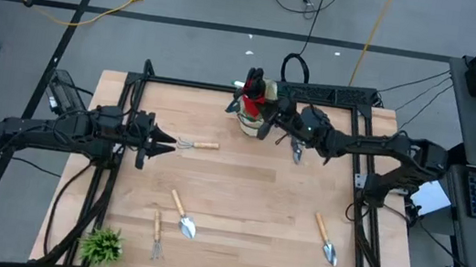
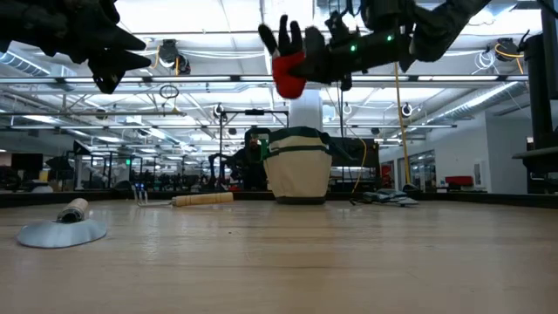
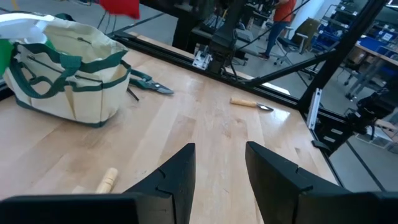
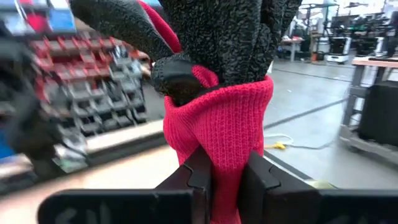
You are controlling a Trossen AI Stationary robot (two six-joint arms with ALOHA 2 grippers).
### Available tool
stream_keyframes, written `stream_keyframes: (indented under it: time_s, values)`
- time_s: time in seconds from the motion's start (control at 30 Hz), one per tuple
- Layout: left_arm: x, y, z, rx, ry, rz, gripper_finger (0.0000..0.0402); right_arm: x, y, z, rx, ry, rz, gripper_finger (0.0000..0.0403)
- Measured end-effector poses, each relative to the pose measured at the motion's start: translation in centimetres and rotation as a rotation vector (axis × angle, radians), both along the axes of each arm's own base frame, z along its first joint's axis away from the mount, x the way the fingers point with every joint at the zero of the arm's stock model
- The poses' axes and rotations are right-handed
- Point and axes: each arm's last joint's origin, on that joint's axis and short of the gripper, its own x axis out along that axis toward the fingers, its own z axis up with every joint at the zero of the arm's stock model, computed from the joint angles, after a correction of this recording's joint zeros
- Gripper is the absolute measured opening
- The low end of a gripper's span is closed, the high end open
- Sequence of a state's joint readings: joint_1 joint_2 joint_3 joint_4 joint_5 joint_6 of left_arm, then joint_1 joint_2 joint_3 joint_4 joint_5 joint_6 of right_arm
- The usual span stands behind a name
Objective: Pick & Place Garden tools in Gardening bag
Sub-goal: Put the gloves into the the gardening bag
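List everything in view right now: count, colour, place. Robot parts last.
gardening bag: 1, beige with dark green trim, far middle of table, upright
glove: 1, red and black, held in the air above the bag
pruning shears: 1, dark, on table just right of bag
hand rakes: 2, wooden handles; one left of centre by the left gripper, one near front left
trowels: 2, wooden handles, metal blades; one front centre-left, one front right
spiky plant: 1, green, front left corner
table: 1, light wood
left gripper: open, empty, left side
right gripper: shut on the glove's red cuff
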State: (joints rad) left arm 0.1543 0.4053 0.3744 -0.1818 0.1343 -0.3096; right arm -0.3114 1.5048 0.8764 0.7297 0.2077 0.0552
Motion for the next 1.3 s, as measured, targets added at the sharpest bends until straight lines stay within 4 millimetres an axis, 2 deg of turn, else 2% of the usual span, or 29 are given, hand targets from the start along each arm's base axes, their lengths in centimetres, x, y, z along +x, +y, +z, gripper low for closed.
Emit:
stream_keyframes:
  time_s: [0.17, 0.37, 0.53, 0.67, 0.77, 0.93, 1.3]
  values:
    - [0.0, 0.0, 0.0, 0.001, 0.0, 0.006, 0.0145, -0.1, -1.6, -1.1, -0.058, 0.082, -0.051, 0.0032]
    - [0.0, 0.0, 0.0, 0.002, 0.0, 0.006, 0.0145, -0.6, -2.9, -1.1, -0.054, 0.086, -0.089, 0.0033]
    - [0.0, 0.1, 0.0, 0.007, 0.001, 0.031, 0.0145, -0.6, -3.0, -1.4, -0.011, 0.082, -0.069, 0.0033]
    - [0.0, 0.1, 0.0, 0.003, 0.001, 0.033, 0.0145, -0.1, -3.2, -2.5, -0.018, 0.119, -0.069, 0.0033]
    - [0.0, 0.1, 0.0, -0.001, 0.001, 0.033, 0.0145, 0.4, -3.4, -2.8, -0.019, 0.082, -0.066, 0.0033]
    - [0.0, 0.1, 0.0, -0.002, 0.001, 0.033, 0.0145, 0.9, -3.6, -4.4, -0.008, 0.147, -0.063, 0.0033]
    - [0.0, 0.1, 0.0, 0.004, 0.001, 0.032, 0.0145, 1.0, -3.6, -4.2, -0.022, 0.148, -0.063, 0.0052]
